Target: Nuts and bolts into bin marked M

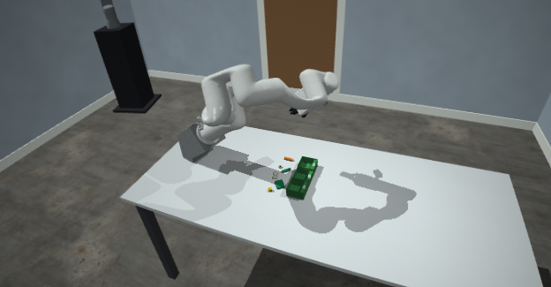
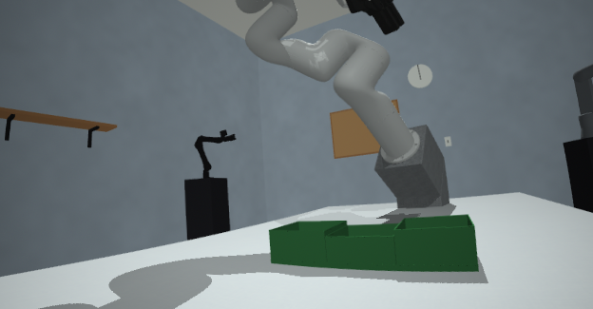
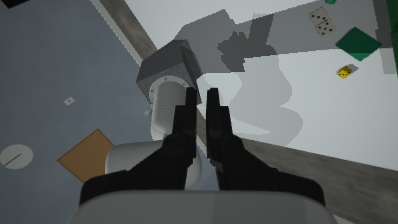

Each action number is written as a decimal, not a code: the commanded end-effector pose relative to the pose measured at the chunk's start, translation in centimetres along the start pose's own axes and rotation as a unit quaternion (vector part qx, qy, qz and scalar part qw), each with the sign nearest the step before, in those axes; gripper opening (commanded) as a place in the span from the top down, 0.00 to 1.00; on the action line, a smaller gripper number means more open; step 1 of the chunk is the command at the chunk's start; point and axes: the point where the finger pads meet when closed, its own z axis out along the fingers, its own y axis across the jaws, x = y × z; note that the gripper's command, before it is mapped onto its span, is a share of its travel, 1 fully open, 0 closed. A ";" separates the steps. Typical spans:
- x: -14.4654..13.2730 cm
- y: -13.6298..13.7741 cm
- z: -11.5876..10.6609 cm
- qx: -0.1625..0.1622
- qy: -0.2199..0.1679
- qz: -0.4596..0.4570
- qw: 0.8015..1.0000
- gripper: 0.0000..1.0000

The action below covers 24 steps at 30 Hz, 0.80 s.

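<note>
White counter (image 1: 397, 215) w/ green bins (image 1: 302, 177) at centre; small parts incl. orange bolt (image 1: 289, 158) at bins' 9–10 o'clock. Fingers nearly together, holding nothing, high above counter's 12 o'clock edge.
</note>
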 end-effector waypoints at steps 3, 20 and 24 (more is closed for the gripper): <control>-1.8 0.7 1.2 -0.037 -0.002 0.038 0.999 0.93; -5.5 3.7 4.8 -0.139 0.024 0.154 0.978 0.93; -6.1 4.6 5.7 -0.162 0.039 0.182 0.969 0.93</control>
